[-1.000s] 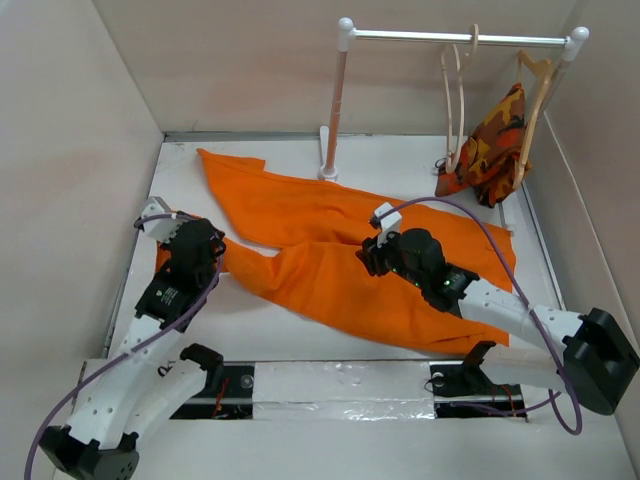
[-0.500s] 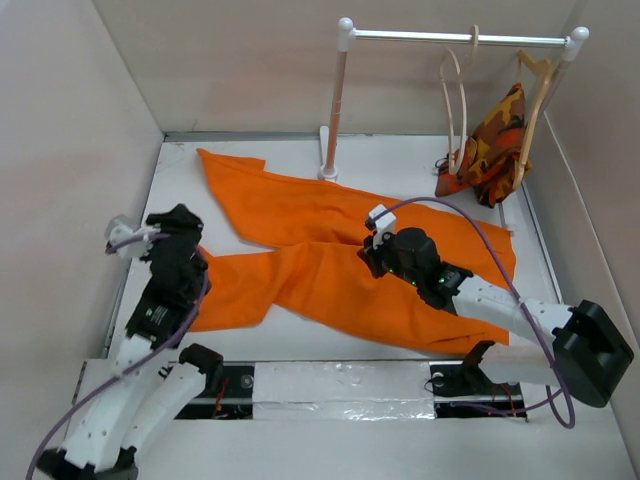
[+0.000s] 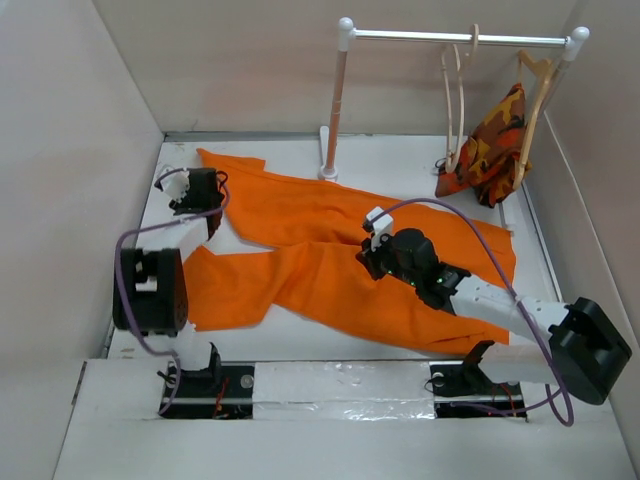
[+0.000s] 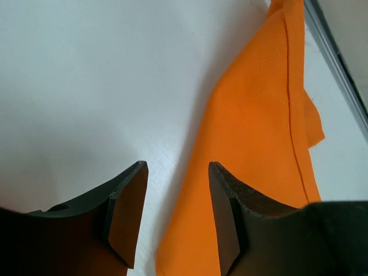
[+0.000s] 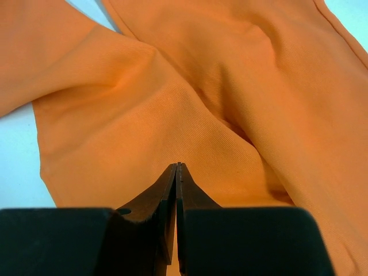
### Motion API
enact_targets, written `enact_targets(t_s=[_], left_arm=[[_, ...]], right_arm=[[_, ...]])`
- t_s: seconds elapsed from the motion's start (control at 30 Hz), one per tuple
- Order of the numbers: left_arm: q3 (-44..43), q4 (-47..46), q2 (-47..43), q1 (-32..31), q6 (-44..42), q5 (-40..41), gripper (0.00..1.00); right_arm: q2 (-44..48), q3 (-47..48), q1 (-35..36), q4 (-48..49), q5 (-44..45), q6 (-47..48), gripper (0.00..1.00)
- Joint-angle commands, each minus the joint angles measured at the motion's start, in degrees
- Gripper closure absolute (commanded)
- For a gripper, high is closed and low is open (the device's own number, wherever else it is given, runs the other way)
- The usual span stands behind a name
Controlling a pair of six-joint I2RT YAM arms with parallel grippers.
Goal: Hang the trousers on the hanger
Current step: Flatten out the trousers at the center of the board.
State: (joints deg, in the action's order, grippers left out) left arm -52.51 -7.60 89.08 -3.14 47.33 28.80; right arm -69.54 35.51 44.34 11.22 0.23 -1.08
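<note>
Where the right gripper [image 5: 177, 167] hovers over the cloth, its jaws are pressed fully together, tips held above the trousers [image 3: 330, 285] near the fork where the two legs join; whether any fold is pinched between them cannot be told. Right arm: reaches in from the near-right corner toward the middle of the tabletop [image 3: 400, 165]. Left gripper [image 4: 176, 172]: jaws parted, holding nothing, poised over bare white surface with the seamed edge of one trouser leg just beside its right finger. Left arm: folded upright along the left edge, wrist near the far-left corner. Trousers: plain bright orange, lying flat and unhung, one leg running to the far-left corner, the other toward the left edge nearer the arms, waist end toward the right edge. Hanger [image 3: 458, 100]: pale wood, thin looped arms, empty, hooked on the rail of a white rack [image 3: 460, 38] at the far edge. Camouflage garment [image 3: 490, 140]: orange, red and brown, hung on a second wooden hanger [image 3: 535, 95] at the far-right corner.
</note>
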Motion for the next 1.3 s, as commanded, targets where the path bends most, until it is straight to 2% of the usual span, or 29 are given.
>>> enact_targets(t_s=[0.0,0.07,0.23,0.33,0.43,0.47,0.53,0.6,0.7,0.73,0.8,0.83,0.93,1.03,1.07,1.13,1.17,1.2,1.23,1.27], left_arm=[[-9.9,-3.0,6.9,2.7,-4.6,-11.4,0.56],[-13.8,-1.6,13.5,5.0,-5.9,-18.8,0.54],[-14.9,-3.5,19.3,6.2,-6.6,-22.9,0.54],[-16.2,-1.3,21.4,6.7,-5.9,-22.9,0.6],[-15.6,-3.2,22.2,7.3,-5.1,-23.4,0.71],[-15.3,-4.3,22.3,7.3,-4.8,-23.8,0.84],[-15.0,-5.6,21.7,7.3,-4.8,-23.9,1.0],[-14.1,-5.5,20.4,7.3,-3.8,-22.9,1.0],[-8.9,-5.4,11.7,7.3,-2.2,-17.6,1.0],[-6.6,-6.3,4.1,6.7,-2.0,-15.9,1.0],[0.0,-10.1,-3.8,3.5,-2.9,-10.3,1.0],[0.6,-10.1,-9.3,2.2,-4.7,-8.4,1.0],[-1.7,-5.4,-13.2,-2.7,-7.9,-4.2,1.0],[-6.5,-2.8,-10.1,-5.9,-10.7,-4.0,1.0],[-8.3,-0.8,-7.9,-5.9,-12.2,-6.0,0.93],[-15.1,2.4,-0.6,-5.9,-12.3,-7.5,0.9],[-16.9,2.9,1.9,-5.9,-14.1,-9.4,0.82],[-20.1,3.0,4.2,-5.9,-14.8,-10.2,0.77],[-22.2,4.0,9.7,-5.9,-15.3,-10.6,0.72],[-24.8,6.9,12.8,-5.9,-16.1,-11.0,0.63]], right_arm=[[1.2,-0.4,0.5,3.6,0.7,0.5,0.92],[1.1,-0.3,0.5,4.0,0.2,0.5,0.92],[0.4,-0.1,1.0,4.0,0.2,0.5,0.91],[-0.1,0.1,1.0,4.1,0.2,0.5,0.9],[-0.5,0.1,1.0,4.2,0.8,0.5,0.89],[-0.9,0.2,1.0,4.2,0.7,0.5,0.89],[-1.1,0.4,1.0,4.3,0.2,0.5,0.89],[-1.6,0.4,1.0,4.2,0.2,0.5,0.88],[-2.5,0.8,1.0,4.3,0.0,0.5,0.88],[-2.7,0.8,1.0,4.3,-1.7,0.5,0.88],[-3.2,1.1,1.0,4.9,-1.6,0.5,0.88],[-3.9,1.1,1.0,4.9,-1.6,0.5,0.88],[-5.1,1.7,1.0,4.9,-2.7,0.5,0.88],[-5.5,1.9,1.0,4.8,-3.1,0.5,0.88],[-5.4,1.9,1.0,4.6,-3.0,0.5,0.88],[-5.1,1.9,1.0,4.4,-2.7,0.5,0.88],[-4.4,1.8,1.0,3.9,-1.7,0.6,0.88],[-3.9,1.8,1.0,3.7,-1.2,0.5,0.88],[-3.7,1.6,1.0,3.6,-0.7,0.5,0.88],[-3.2,1.2,1.0,3.7,-0.5,0.6,0.88]])
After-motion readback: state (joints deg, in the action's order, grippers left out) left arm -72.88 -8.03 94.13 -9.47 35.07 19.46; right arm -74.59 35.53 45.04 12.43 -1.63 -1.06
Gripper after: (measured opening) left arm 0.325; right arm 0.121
